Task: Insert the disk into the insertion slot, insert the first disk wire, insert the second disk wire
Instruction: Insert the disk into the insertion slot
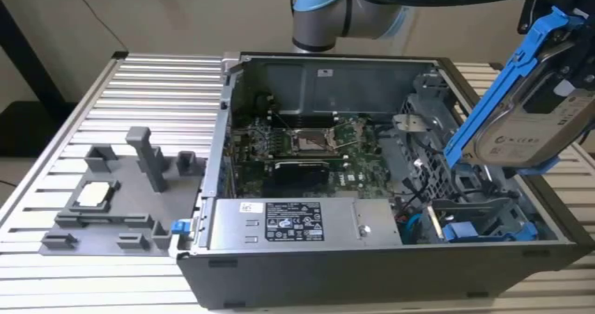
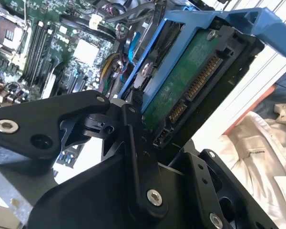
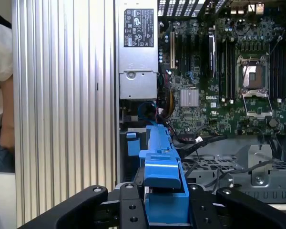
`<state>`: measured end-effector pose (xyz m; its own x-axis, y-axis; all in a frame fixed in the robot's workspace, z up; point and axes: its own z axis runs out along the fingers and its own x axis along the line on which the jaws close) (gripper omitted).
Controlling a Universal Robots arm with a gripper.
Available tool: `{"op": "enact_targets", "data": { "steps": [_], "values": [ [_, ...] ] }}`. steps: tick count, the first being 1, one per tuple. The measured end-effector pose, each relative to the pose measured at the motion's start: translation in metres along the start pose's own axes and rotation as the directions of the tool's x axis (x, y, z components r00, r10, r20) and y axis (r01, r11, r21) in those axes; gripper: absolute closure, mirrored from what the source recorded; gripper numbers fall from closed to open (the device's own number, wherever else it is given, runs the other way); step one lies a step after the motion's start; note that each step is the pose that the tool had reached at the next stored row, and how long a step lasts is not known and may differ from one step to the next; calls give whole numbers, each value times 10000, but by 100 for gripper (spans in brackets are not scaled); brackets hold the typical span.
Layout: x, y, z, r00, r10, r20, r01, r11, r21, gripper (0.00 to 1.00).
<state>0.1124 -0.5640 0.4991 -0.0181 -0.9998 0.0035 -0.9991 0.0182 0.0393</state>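
My gripper is shut on the disk, a silver-grey drive in a bright blue carrier. It hangs tilted above the right side of the open computer case in the exterior view. In the second wrist view the disk's green circuit board and blue carrier sit between the black fingers. The first wrist view looks along the carrier's blue edge, with my gripper clamped on both sides. The insertion slot, a grey metal bay with blue fittings, lies below the disk, apart from it. Blue cables lie beside it.
A grey labelled power-supply box stands beside the bay, with the motherboard behind it. A grey fixture tray with upright posts sits on the ribbed metal table at the exterior view's left. A person's sleeve shows past the table edge.
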Motion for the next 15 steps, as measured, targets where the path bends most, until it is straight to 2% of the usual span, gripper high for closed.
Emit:
{"op": "enact_targets", "data": {
  "steps": [5, 10, 15],
  "values": [
    [46, -2, 26, 10000, 1, 2, -1, 10000, 0, 67],
    [107, -6, 88, 10000, 0, -2, 0, 10000, 17, 67],
    [163, -10, 148, 10000, 1, -13, -1, 10000, 90, 67]
  ]
}}
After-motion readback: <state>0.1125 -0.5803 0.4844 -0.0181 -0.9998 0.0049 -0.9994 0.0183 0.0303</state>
